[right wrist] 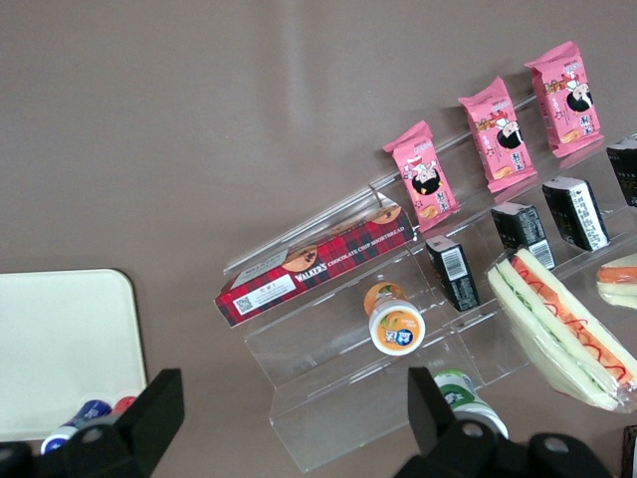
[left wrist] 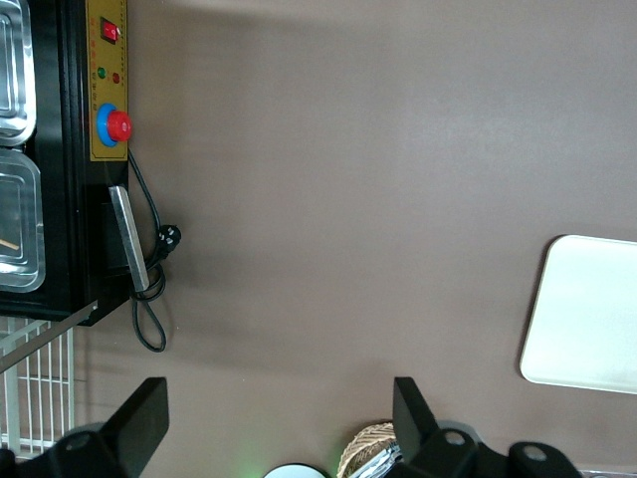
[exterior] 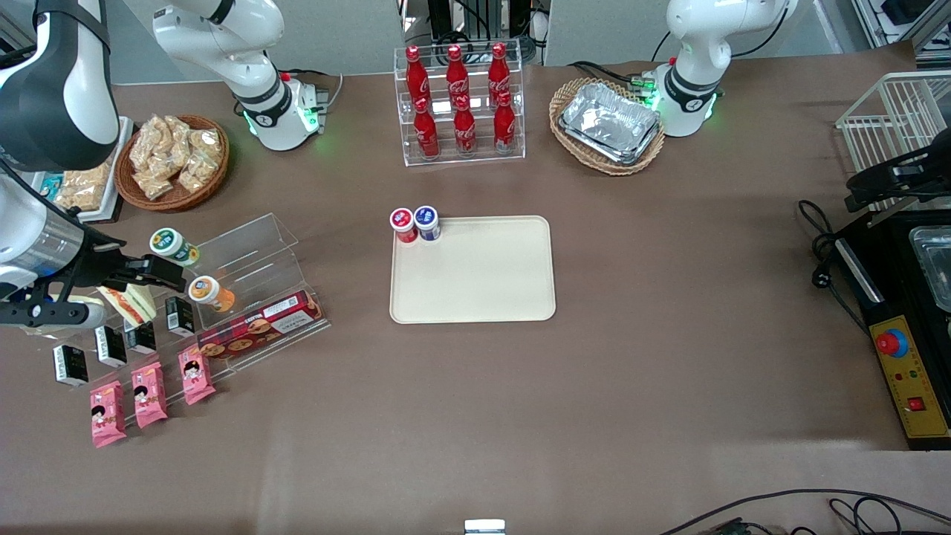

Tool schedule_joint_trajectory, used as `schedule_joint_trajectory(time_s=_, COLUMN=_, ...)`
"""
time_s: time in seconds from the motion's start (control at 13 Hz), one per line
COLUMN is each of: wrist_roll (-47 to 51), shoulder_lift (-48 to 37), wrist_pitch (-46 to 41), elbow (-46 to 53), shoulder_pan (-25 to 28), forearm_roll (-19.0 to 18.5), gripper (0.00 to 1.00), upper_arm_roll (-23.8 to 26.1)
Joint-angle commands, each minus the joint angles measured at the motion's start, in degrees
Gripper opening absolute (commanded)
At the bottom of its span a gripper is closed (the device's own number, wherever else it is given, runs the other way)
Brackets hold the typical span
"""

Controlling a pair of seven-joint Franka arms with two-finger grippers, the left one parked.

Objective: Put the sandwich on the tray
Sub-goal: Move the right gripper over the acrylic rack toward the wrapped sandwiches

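The sandwich (exterior: 131,303) is a clear-wrapped wedge lying on the clear display rack (exterior: 252,256) at the working arm's end of the table; it also shows in the right wrist view (right wrist: 562,324). A second wedge (right wrist: 619,276) peeks in beside it. The cream tray (exterior: 475,282) lies flat at the table's middle, also in the right wrist view (right wrist: 60,344) and the left wrist view (left wrist: 587,319). My right gripper (exterior: 152,267) hovers over the rack, high above the sandwich, open and empty (right wrist: 294,408).
Two small capped bottles (exterior: 415,224) stand on the tray's corner. On the rack are a cookie box (exterior: 260,327), an orange-capped jar (exterior: 209,292), black packs and pink snack packs (exterior: 148,394). A cola rack (exterior: 461,104), foil-tray basket (exterior: 609,122) and snack basket (exterior: 174,160) stand farther back.
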Motion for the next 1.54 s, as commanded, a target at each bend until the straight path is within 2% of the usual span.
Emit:
schedule_joint_trajectory(time_s=0.0, wrist_roll=0.8, shoulder_lift=0.2, wrist_pitch=0.9, elbow=0.6, shoulder_pan=0.1, forearm_roll=0.0, gripper=1.0, upper_arm_roll=0.0)
schedule_joint_trajectory(time_s=0.54, wrist_roll=0.4, shoulder_lift=0.1, wrist_pitch=0.7, elbow=0.0, shoulder_pan=-0.4, forearm_roll=-0.6, gripper=1.0, upper_arm_roll=-0.5)
schedule_joint_trajectory(time_s=0.77, wrist_roll=1.1, shoulder_lift=-1.9, wrist_pitch=-2.0, elbow=-0.1, shoulder_pan=-0.6, forearm_roll=-0.6, gripper=1.0, upper_arm_roll=-3.2)
schedule_joint_trajectory(time_s=1.31, wrist_roll=14.8, shoulder_lift=-1.5, wrist_pitch=-2.2, elbow=-0.4, shoulder_pan=-0.7, forearm_roll=-0.3, gripper=1.0, upper_arm_roll=-10.5)
schedule_joint_trajectory(time_s=1.46, wrist_roll=22.3, shoulder_lift=-0.9, wrist_pitch=-1.5, elbow=-0.3, shoulder_pan=-0.8, forearm_roll=-0.3, gripper=1.0, upper_arm_roll=-11.4)
